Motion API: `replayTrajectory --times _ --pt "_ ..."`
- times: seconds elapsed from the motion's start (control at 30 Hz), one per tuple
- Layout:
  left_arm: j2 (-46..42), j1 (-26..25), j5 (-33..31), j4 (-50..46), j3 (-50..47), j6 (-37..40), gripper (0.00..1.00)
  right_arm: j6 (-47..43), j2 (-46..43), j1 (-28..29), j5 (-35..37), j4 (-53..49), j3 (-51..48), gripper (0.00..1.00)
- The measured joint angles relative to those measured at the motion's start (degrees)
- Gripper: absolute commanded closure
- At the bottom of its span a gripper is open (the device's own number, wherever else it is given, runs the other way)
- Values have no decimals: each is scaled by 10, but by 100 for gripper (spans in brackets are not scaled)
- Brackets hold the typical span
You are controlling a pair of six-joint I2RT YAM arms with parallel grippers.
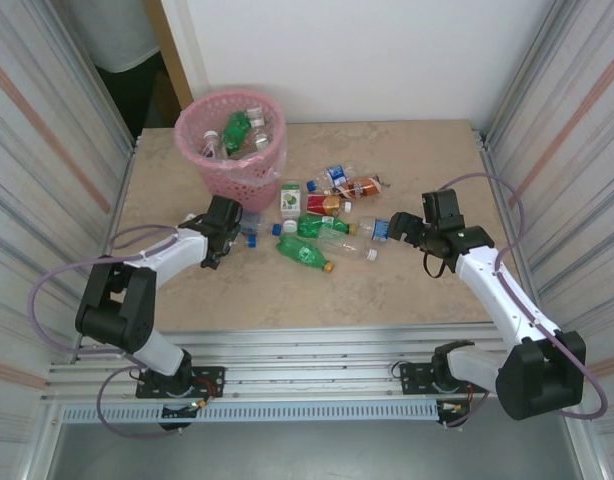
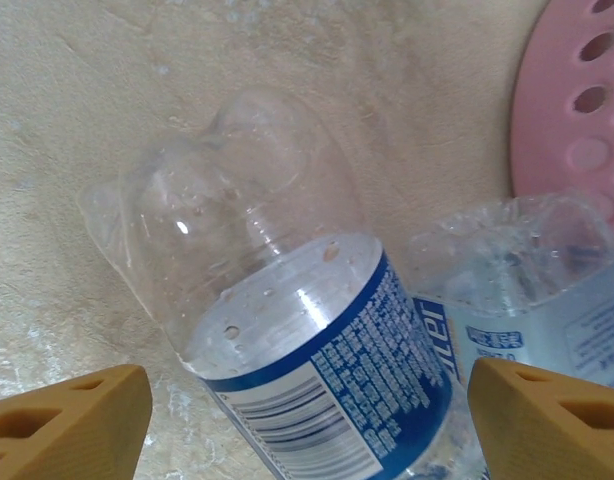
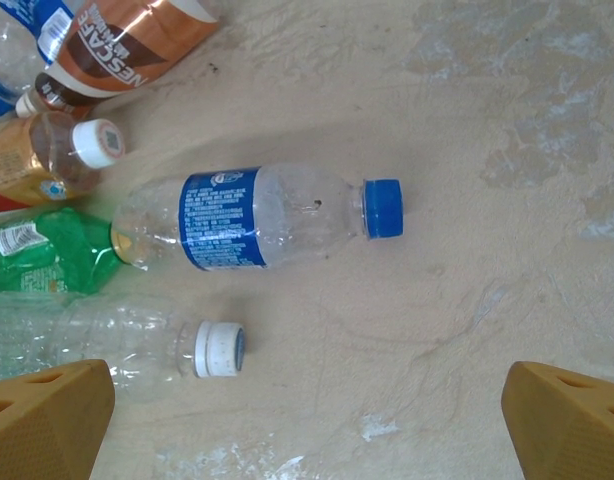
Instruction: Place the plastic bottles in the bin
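The pink lattice bin stands at the back left with some plastic bottles inside. More bottles lie scattered at the table's middle. My left gripper is open just in front of the bin. In the left wrist view, its jaws straddle a clear, blue-labelled bottle, with a gap on each side. A second crushed clear bottle lies beside it, below the bin's wall. My right gripper is open over bare table, near a blue-capped bottle and a white-capped one.
In the right wrist view, green, orange and brown-labelled bottles crowd the left edge. Corrugated metal walls close in both sides of the beige table.
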Motion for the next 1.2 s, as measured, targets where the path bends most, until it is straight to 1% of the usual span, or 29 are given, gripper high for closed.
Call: replayTrajectory --times 0.2,0.3,0.4,0.5,0.63,0.73,0.77,0.83,0.97,1.2 --pt "25 0 2 -5 10 -6 21 0 0 0 3 0 0 2" --pt "38 0 4 -11 14 -8 25 0 0 0 4 0 0 2" --pt "51 3 8 -15 14 -9 27 0 0 0 4 0 0 2" --pt "61 4 9 -22 14 -10 33 0 0 0 4 0 0 2" --pt "62 4 10 -29 15 -10 46 0 0 0 4 0 0 2" --pt "57 4 12 -30 15 -8 53 0 0 0 4 0 0 2" --pt "55 4 12 -32 15 -7 54 0 0 0 5 0 0 2" --pt "43 5 11 -36 14 3 57 0 0 0 6 0 0 2" --pt "-6 10 3 -42 12 54 57 0 0 0 6 -1 0 2" --pt "-153 12 -16 -31 3 183 56 0 0 0 6 -6 7 2"
